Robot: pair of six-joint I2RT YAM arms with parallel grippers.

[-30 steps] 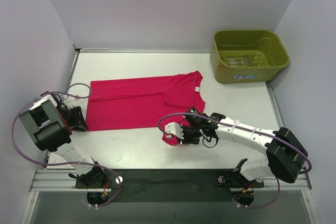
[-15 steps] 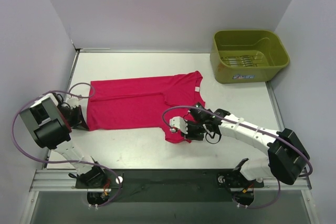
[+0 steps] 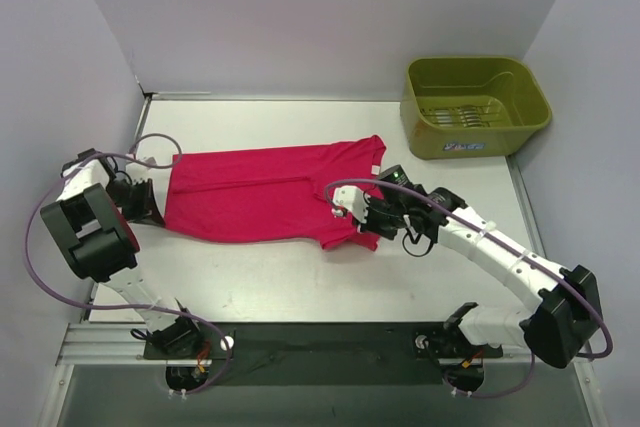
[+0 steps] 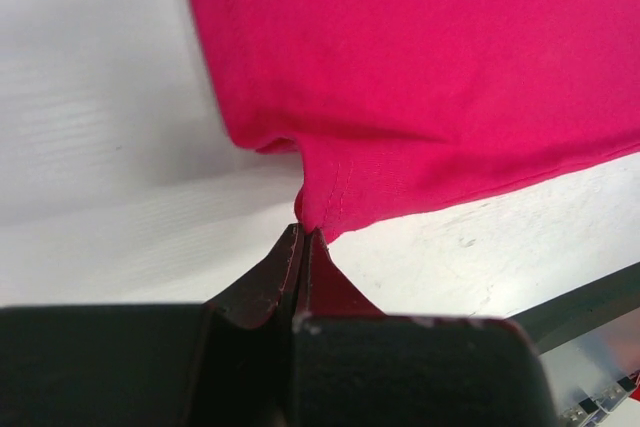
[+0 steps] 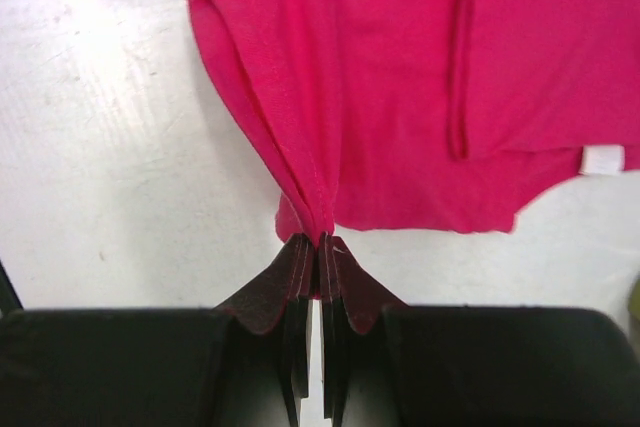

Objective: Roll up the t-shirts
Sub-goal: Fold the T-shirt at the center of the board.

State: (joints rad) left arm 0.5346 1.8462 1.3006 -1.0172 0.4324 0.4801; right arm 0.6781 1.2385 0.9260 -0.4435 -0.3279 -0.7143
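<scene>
A magenta-red t-shirt (image 3: 265, 197) lies spread sideways on the white table, its white neck label (image 3: 376, 170) at the right end. My left gripper (image 3: 150, 209) is shut on the shirt's near-left hem corner (image 4: 325, 209), which is pinched and pulled taut. My right gripper (image 3: 368, 229) is shut on a bunched fold of the shirt's near-right sleeve edge (image 5: 305, 187). In the right wrist view the label (image 5: 603, 160) shows at the far right. The t-shirt (image 4: 420, 67) fills the upper part of the left wrist view.
An olive-green plastic tub (image 3: 474, 107) stands at the back right corner. Grey walls close in the left, back and right sides. The table's near edge (image 3: 320, 325) meets a dark rail by the arm bases.
My left gripper closed on the hem corner and shifted back. My right gripper carried the sleeve fold up and to the right, away from the near edge, holding it over the shirt.
</scene>
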